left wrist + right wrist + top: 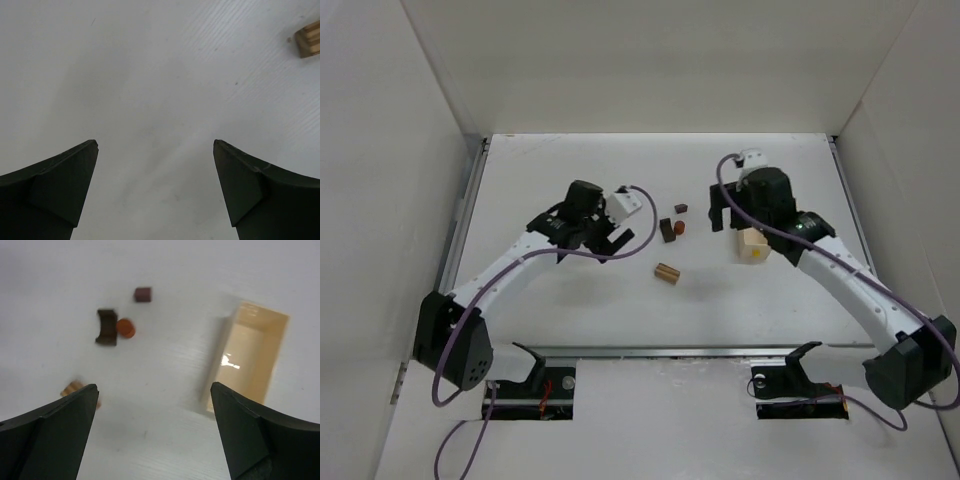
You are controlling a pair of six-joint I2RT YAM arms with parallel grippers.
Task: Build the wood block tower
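Left jaws and right jaws both gape wide, gripping nothing, over the white table (620,320).
The wood blocks (667,230) lie loose and unstacked between the arms: a dark arch (106,327) touching an orange disc (125,328), a small dark cube (143,294) just farther, and a tan block (667,273) nearer. A cream box (753,246) sits by the right jaws. Pale walls (650,60) stand on three sides.

A dark brown arch-shaped wooden block (106,327) is seen on the white table (165,270). Just beside it an orange round wooden piece (125,328) is shown, and near it a reddish-brown small wooden cube (143,294). A tan wooden block with paler stripes (667,273) and a pale cream open-topped box (250,357) are found apart from it.
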